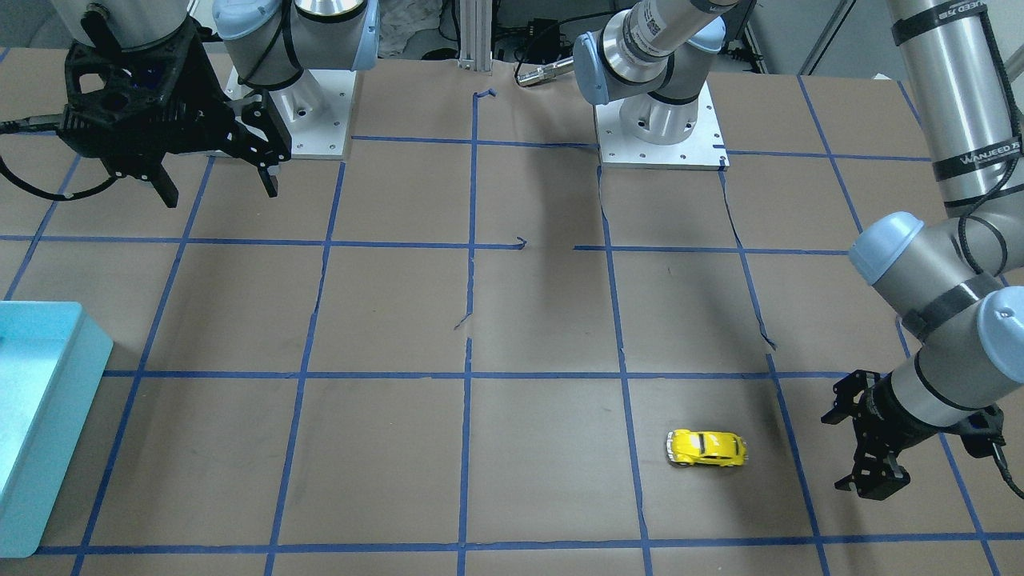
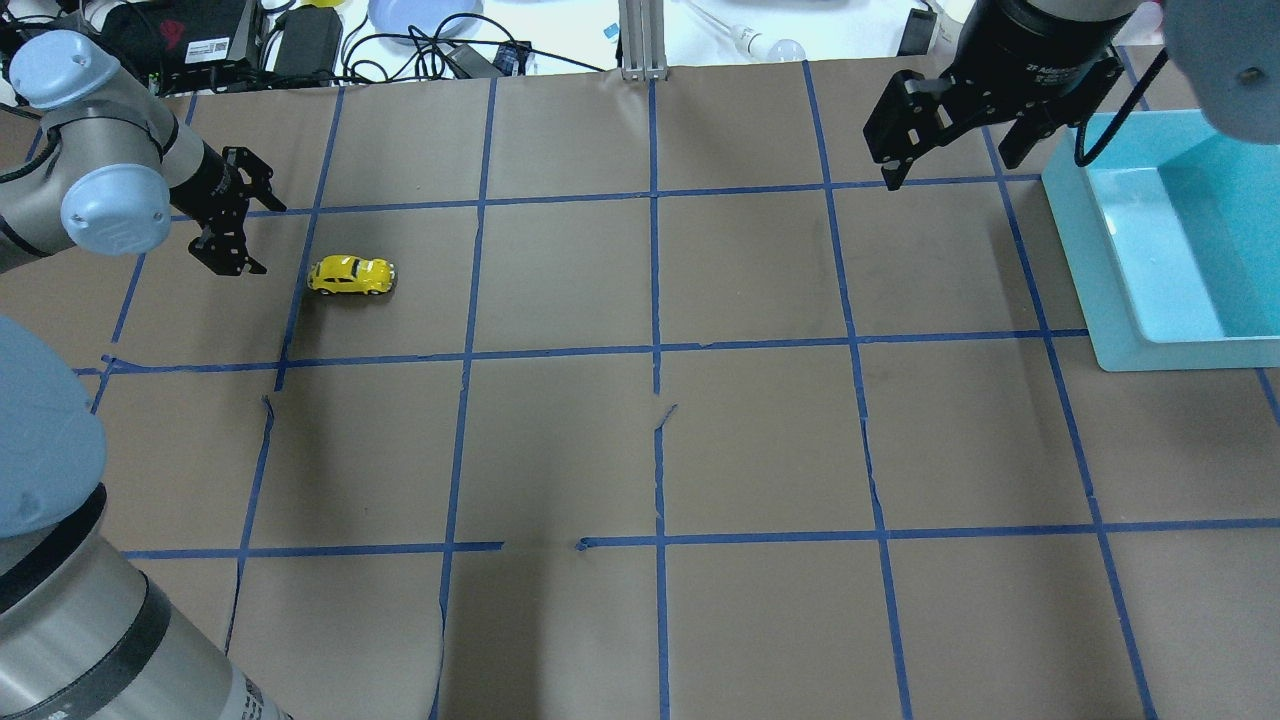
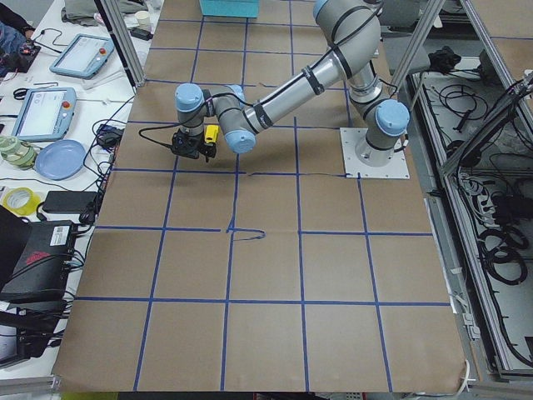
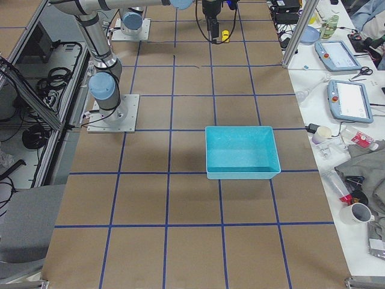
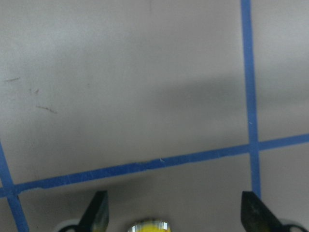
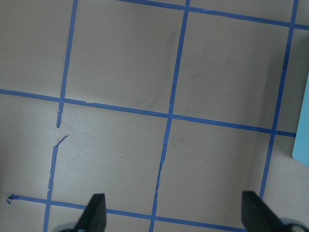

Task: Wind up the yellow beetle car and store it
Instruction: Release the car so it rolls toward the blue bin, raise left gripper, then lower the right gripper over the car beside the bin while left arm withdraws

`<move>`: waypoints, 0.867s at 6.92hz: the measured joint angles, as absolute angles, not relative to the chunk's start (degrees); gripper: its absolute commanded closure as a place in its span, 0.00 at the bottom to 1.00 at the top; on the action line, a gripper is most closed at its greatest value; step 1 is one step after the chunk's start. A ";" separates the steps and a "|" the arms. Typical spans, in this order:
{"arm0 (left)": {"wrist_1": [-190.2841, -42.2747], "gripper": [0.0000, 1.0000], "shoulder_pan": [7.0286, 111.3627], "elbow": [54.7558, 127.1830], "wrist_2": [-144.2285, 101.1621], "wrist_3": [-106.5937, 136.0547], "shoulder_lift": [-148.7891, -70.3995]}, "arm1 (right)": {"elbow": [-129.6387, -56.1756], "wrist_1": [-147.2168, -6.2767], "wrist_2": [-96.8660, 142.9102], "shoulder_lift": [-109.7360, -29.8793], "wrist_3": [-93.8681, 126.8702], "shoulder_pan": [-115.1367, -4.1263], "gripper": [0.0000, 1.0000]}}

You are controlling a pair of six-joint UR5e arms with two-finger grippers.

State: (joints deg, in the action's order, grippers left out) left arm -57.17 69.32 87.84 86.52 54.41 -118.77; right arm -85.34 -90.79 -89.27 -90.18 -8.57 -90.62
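In the front-facing view I am counting one yellow beetle car (image 1: 706, 448), one teal bin (image 1: 48, 416) and two grippers. The car is sitting on its wheels near the operators' edge of the table (image 1: 400, 320), toward the robot's left end. The left gripper (image 1: 874, 480) is hovering just beside it, not touching. The right gripper (image 1: 222, 194) is hanging spread apart and holding nothing.

In the overhead view, bare taped paper is running from the car (image 2: 350, 275) across to the bin (image 2: 1120, 280) at the right edge.

In the left side view, the near arm is partly covering the car (image 3: 211, 133).

In the right side view, the bin (image 4: 240, 174) is sitting mid-table.

In the left wrist view I am seeing both fingers (image 5: 96, 215) parted wide, with the car's yellow roof (image 5: 148, 226) peeking in between them.

In the right wrist view, the fingers (image 6: 94, 212) are gaping over the tape lines.
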 measured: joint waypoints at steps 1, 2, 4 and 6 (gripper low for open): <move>-58.66 0.00 69.77 87.74 88.07 48.33 -117.19 | -85.34 -90.79 -89.29 -90.18 -8.59 -90.62 0.00; -60.39 0.00 70.52 87.39 89.40 40.25 -115.22 | -85.34 -90.79 -89.29 -90.18 -8.61 -90.62 0.00; -66.41 0.00 74.33 84.29 95.23 23.49 -111.25 | -85.33 -90.79 -89.24 -90.20 -8.46 -90.62 0.00; -72.99 0.00 79.95 81.46 98.40 13.56 -107.04 | -85.26 -90.85 -89.15 -90.20 -8.21 -90.62 0.00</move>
